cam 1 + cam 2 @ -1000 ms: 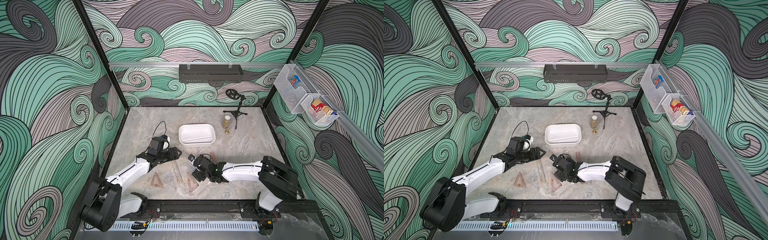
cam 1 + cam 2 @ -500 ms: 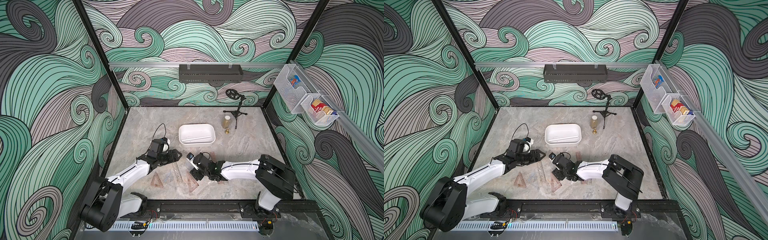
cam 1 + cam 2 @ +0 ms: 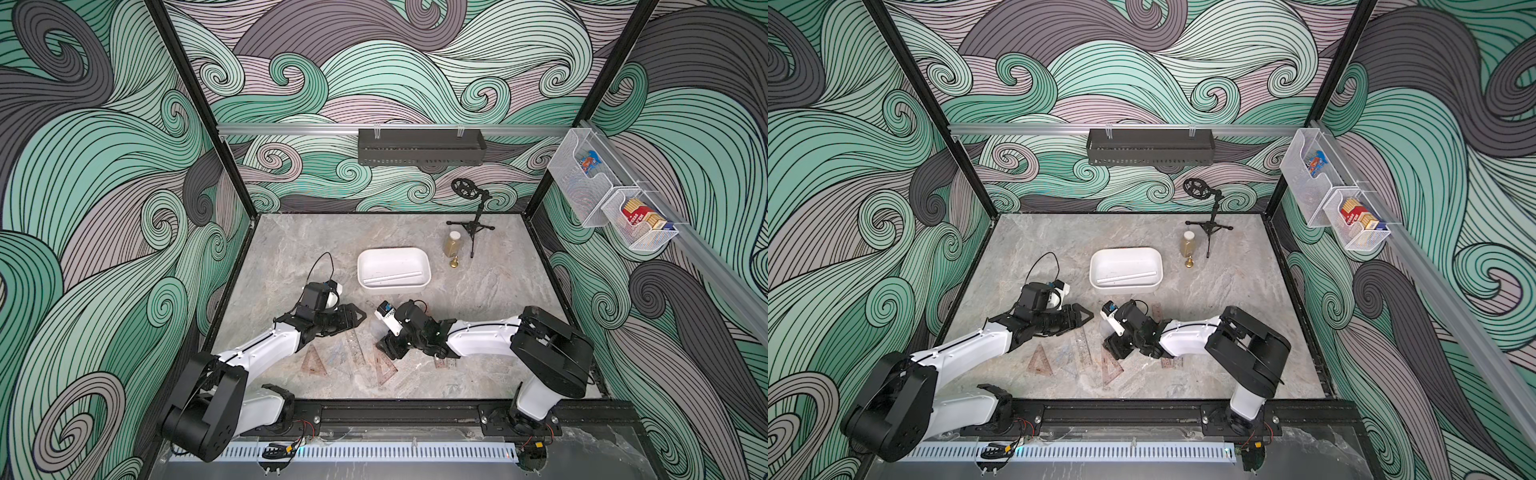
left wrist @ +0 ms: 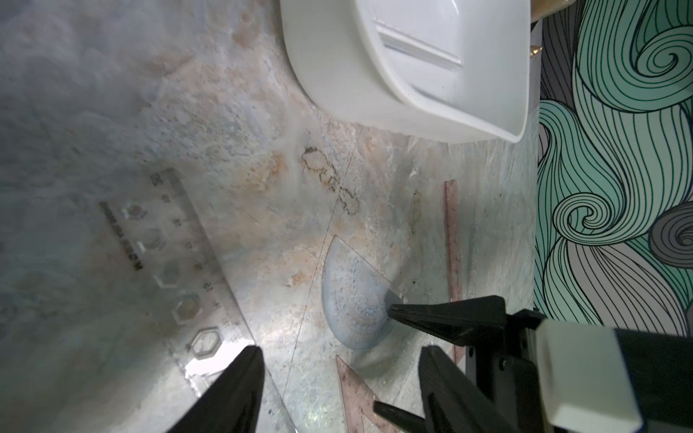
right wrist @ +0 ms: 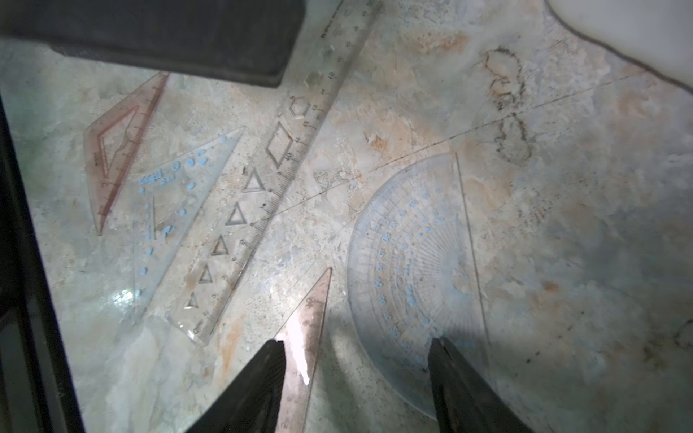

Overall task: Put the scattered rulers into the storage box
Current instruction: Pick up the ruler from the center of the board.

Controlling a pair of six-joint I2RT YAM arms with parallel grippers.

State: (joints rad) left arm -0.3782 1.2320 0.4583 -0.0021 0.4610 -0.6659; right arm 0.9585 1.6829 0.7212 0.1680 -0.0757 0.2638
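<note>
Above the rulers, both pairs of jaws are narrowed slightly yet kept open and empty; a grasp seems prepared, none made.

Wave-patterned green, grey and mauve walls enclose a grey marbled tabletop.

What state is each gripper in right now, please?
Left gripper: open, holding nothing.
Right gripper: open, holding nothing.
</note>
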